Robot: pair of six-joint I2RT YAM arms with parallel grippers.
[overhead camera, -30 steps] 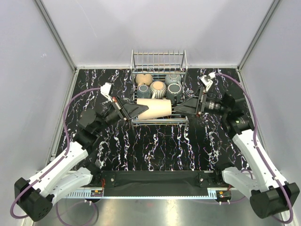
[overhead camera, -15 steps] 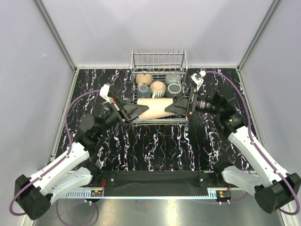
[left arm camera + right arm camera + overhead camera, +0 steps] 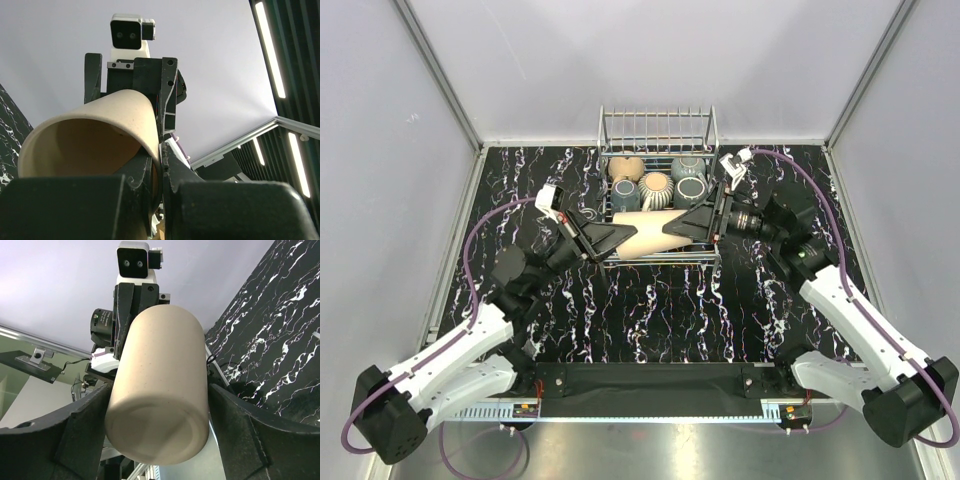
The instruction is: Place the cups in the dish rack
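Right gripper (image 3: 687, 227) moved in; we see it straddling the beige cup (image 3: 648, 233) mid-frame at the dish rack (image 3: 658, 125) front, grasp unclear. Left gripper (image 3: 618, 238) clenched on its rim. Five cups (image 3: 656, 188) racked, this one pending.

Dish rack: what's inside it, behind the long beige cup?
In the dish rack: tan cup, ribbed beige cup, three grey-green to dark cups. The long beige cup covers the rack's front strip; anything there is hidden.
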